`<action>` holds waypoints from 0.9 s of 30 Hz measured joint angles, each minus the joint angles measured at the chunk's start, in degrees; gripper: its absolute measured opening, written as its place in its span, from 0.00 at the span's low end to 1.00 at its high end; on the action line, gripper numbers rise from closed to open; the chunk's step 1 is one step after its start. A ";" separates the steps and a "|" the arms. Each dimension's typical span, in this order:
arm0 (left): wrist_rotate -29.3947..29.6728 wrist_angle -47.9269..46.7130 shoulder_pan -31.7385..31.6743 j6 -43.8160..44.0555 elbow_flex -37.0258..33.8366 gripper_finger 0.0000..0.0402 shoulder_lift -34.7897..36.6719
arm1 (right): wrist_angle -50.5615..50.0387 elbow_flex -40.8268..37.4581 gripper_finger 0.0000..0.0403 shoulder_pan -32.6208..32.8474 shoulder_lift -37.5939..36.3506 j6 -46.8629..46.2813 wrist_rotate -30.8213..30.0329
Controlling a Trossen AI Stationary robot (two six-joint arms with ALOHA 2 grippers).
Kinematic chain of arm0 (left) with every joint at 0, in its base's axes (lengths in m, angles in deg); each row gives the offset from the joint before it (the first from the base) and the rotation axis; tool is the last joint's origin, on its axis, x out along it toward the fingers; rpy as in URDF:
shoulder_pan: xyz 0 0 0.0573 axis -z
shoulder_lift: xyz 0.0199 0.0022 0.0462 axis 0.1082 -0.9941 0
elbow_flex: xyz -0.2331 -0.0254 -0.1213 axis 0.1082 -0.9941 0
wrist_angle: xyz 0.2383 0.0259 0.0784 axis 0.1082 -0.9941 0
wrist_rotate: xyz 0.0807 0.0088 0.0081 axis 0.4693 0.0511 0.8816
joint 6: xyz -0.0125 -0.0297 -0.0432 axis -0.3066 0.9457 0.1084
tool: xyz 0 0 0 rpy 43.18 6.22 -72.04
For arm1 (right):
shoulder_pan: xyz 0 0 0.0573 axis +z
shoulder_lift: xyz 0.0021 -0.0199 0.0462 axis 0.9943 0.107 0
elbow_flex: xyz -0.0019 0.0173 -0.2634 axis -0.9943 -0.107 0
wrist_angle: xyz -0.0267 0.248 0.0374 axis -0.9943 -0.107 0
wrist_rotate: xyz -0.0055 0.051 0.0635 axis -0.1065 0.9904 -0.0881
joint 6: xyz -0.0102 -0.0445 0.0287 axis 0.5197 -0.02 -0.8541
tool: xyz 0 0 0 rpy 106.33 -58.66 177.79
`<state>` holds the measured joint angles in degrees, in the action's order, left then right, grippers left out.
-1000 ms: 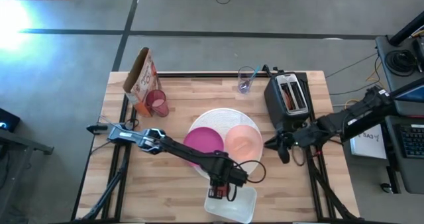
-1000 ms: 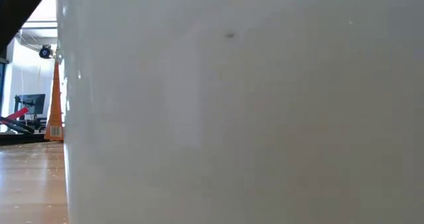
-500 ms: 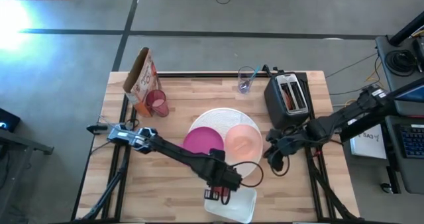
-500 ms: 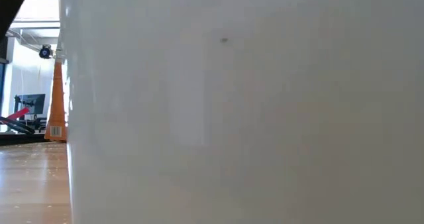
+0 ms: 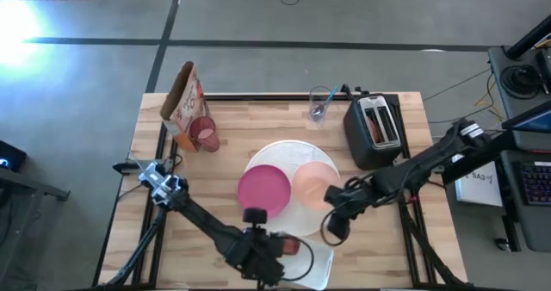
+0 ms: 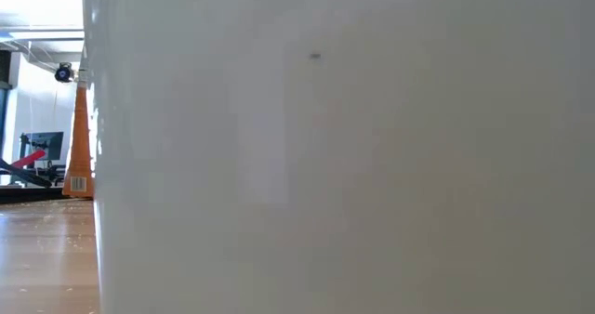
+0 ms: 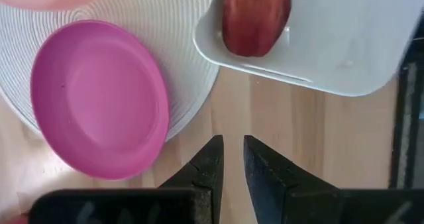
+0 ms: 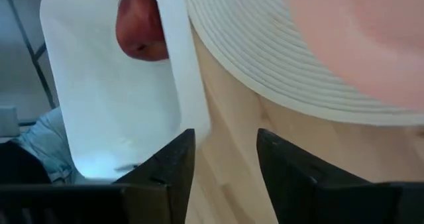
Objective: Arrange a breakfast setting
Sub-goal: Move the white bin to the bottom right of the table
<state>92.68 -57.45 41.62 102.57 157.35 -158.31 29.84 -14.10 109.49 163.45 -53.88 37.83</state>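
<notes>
1. A wooden bench (image 5: 172,231) is seen on a grey workshop floor.
2. The magenta plate (image 5: 263,190) and the peach bowl (image 5: 312,184) are lying on the white plate (image 5: 284,151).
3. The left gripper (image 7: 232,159) is held over bare wood beside the white tub (image 7: 344,45); its jaws are nearly closed and empty.
4. The right gripper (image 8: 224,159) is held near the tub with jaws apart, nothing gripped.
5. The red object (image 7: 255,15) in the tub is probably to be taken next; a careful approach is needed.

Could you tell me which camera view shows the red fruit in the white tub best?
The left wrist view: the red fruit lies unobstructed in the white tub. The right wrist view shows it partly cropped; the high view shows it in part beside the left gripper; the low view shows none.
</notes>
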 joint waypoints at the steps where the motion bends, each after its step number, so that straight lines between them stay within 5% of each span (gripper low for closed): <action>1: 0.21 -0.12 0.34 0.76 -0.15 0.11 0.20 | -0.17 1.39 0.39 0.00 1.67 -0.01 0.57; 15: 1.65 -0.07 3.57 4.00 -4.63 0.11 0.82 | -17.50 21.95 0.34 2.65 22.00 4.62 2.66; 27: 3.14 -0.05 4.51 5.25 -4.74 0.11 1.53 | -17.59 25.44 0.36 2.62 27.26 7.88 2.09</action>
<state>95.82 -57.50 46.13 107.82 152.61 -156.78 12.25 11.34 112.11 190.70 -46.01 39.92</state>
